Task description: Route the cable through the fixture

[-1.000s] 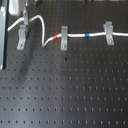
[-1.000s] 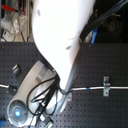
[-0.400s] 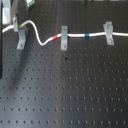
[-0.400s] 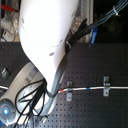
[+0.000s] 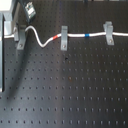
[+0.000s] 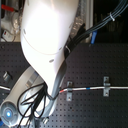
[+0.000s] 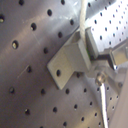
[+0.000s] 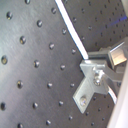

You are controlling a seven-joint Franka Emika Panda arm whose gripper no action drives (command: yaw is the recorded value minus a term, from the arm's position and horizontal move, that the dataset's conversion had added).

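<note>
While the cable (image 5: 75, 36) already sits in two clips, the tool (image 5: 26, 15), its grip state untellable, should lower the cord squarely into the fixture (image 5: 21, 40).

- Three clips stand in a row on the counter (image 5: 70, 95) along the far side in the first exterior view: the fixture (image 5: 21, 40) at the first exterior view's left, a middle clip (image 5: 64, 37), and a far clip (image 5: 108, 32) at the first exterior view's right.
- The cable (image 5: 95, 35) lies through the middle clip and the far clip, then curves toward the fixture.
- The tool (image 5: 27, 11) hangs just left of the fixture.
- In the second exterior view the arm (image 6: 47, 45) stands before the counter's left part.
</note>
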